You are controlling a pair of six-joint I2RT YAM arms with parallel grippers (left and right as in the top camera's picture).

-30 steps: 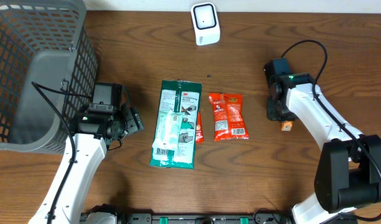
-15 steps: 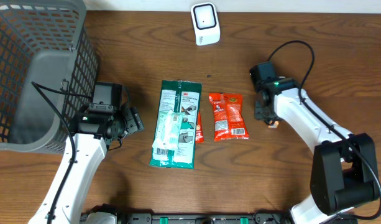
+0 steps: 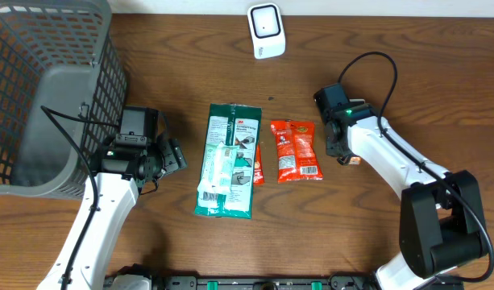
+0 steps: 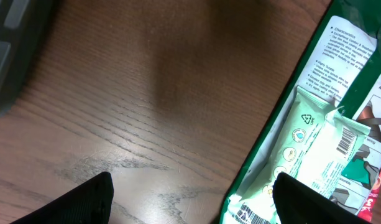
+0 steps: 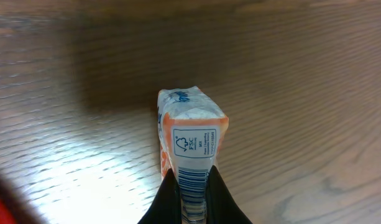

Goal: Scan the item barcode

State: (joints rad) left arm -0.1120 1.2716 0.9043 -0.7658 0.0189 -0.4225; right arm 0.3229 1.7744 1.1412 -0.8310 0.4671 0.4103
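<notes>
Right gripper (image 5: 190,198): jaws clamped tight on 1 small orange-and-white pack (image 5: 190,134), pinched at its near end. 1 barcode shows on that end, facing my wrist camera, with an FSC mark just above it. The pack sticks out from the fingers over bare table (image 5: 302,74). Can't tell if its far end touches the wood.

From overhead, the held pack sits just right of the red snack packet (image 3: 295,151), not touching it. It's well apart from the scanner (image 3: 267,31), which is at the far edge of the table, about centre.

Left gripper (image 4: 190,199): jaws spread wide, holding nothing. 2 fingertips (image 4: 84,199) show at the bottom of the wrist view with wood and the green pack's edge between them. It sits between the basket (image 3: 45,89) and the big green pack (image 3: 230,129), near the pack's left edge.

Counts:
- 2 arms, 2 grippers
- 1 white scanner
- 1 grey mesh basket, far left
- 1 big green pack, centre
- 1 pale green sachet (image 3: 216,173) lying on the green pack's lower left part
- 1 red snack packet, fully visible, right of the green pack
- 1 second red packet (image 3: 258,165), only a strip visible between the green pack and the red snack packet. Can't tell how far it tucks under.
- 1 orange-and-white pack in my right grip

That's 4 loose items on the table plus 1 held. The left wrist view shows 2 barcodes: 1 on the sachet and 1 at the frame's bottom edge. Can't tell which item the second belongs to.
</notes>
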